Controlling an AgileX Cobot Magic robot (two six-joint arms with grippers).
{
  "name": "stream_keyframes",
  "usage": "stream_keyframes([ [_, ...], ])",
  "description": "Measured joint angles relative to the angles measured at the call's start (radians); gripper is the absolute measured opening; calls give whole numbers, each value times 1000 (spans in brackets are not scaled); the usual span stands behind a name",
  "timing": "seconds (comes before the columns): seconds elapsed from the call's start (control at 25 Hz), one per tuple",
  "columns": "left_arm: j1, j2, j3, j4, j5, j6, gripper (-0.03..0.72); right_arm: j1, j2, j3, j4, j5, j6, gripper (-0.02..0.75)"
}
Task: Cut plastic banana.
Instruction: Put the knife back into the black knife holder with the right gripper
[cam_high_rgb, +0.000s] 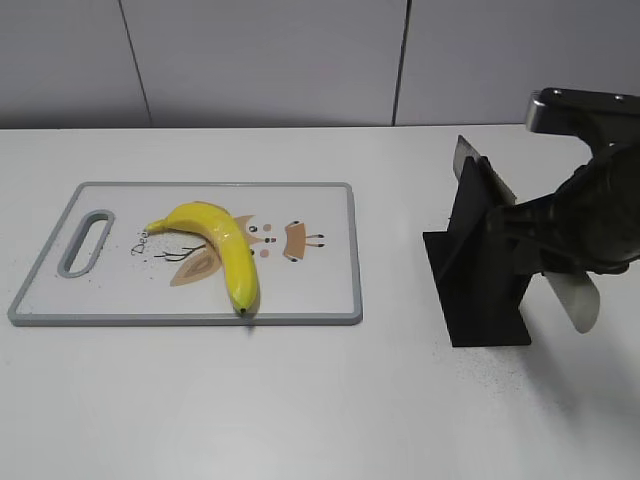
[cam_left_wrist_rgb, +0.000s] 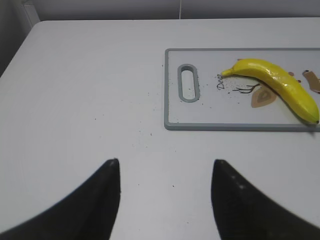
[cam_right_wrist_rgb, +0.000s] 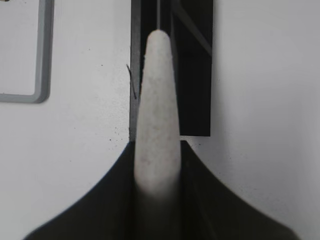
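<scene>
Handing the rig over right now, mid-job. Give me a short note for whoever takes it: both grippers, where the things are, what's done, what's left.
Left gripper: open, empty, above bare table, short of the cutting board.
Right gripper: shut on a pale knife, beside the black knife stand, well to the right of the board.
Banana: lying whole on the board, dark tip near the front edge.
Done: knife in hand.
Left: let go of the knife at the black stand; the banana is still uncut.
</scene>
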Motion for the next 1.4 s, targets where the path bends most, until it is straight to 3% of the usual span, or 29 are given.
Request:
stream_keyframes([
  [0.16, 0, 0, 0, 0, 0, 0, 543, 0, 1, 0, 0, 0, -9, 166],
  [0.2, 0, 0, 0, 0, 0, 0, 543, 0, 1, 0, 0, 0, -21, 197],
  [0.28, 0, 0, 0, 0, 0, 0, 543, 0, 0, 0, 0, 1, -36, 329],
  [0.4, 0, 0, 0, 0, 0, 0, 543, 0, -23, 0, 6, 1, -46, 589],
  [0.48, 0, 0, 0, 0, 0, 0, 543, 0, -52, 0, 7, 2, -50, 634],
  [0.68, 0, 0, 0, 0, 0, 0, 542, 0, -169, 0, 8, 25, -104, 644],
  [1.04, 0, 0, 0, 1, 0, 0, 539, 0, -514, 19, 10, 221, -337, 633],
  [1.4, 0, 0, 0, 1, 0, 0, 533, 0, -908, 287, 10, 274, -388, 599],
])
